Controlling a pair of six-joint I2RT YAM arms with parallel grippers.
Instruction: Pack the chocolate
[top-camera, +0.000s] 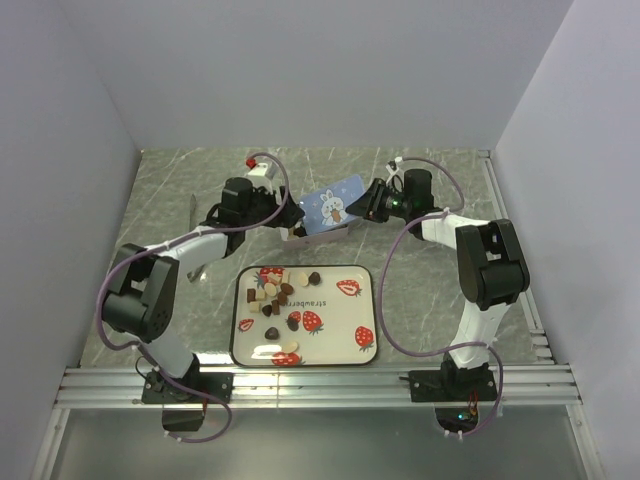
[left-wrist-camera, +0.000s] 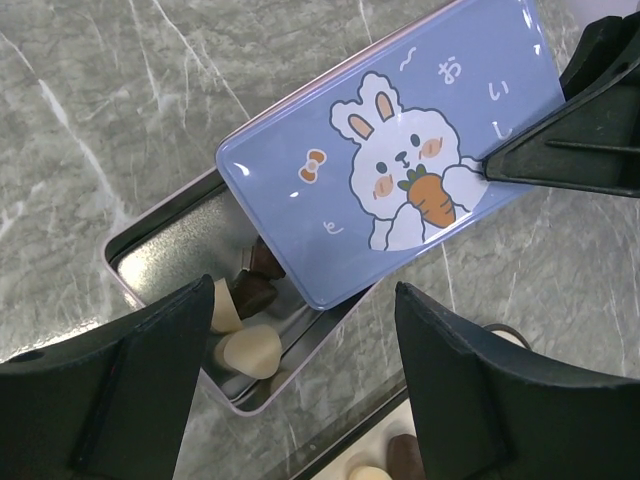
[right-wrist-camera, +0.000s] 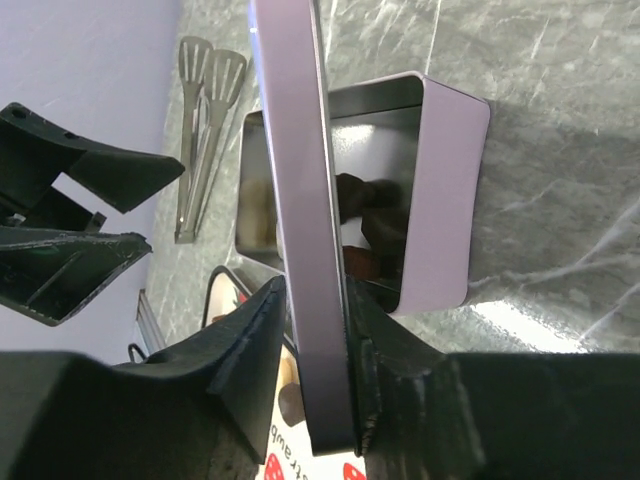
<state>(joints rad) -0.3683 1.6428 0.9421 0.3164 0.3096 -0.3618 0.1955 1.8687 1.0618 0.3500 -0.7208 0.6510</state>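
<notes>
Several small chocolate pieces (top-camera: 277, 290), dark brown, light brown and cream, lie on the strawberry-print tray (top-camera: 345, 352). More pieces (left-wrist-camera: 250, 345) lie inside the open lilac tin (left-wrist-camera: 160, 240) (top-camera: 297, 234), which stands just behind the tray. My right gripper (top-camera: 352, 212) is shut on the blue rabbit-print lid (top-camera: 333, 205) and holds it tilted over the tin. The lid shows edge-on between its jaws in the right wrist view (right-wrist-camera: 300, 220). My left gripper (left-wrist-camera: 305, 350) is open and empty above the tin's uncovered end.
Metal tongs (top-camera: 192, 215) lie on the marble table left of the tin and also show in the right wrist view (right-wrist-camera: 205, 120). The tray's black rim (left-wrist-camera: 350, 440) runs close to the tin. Grey walls enclose the table on three sides.
</notes>
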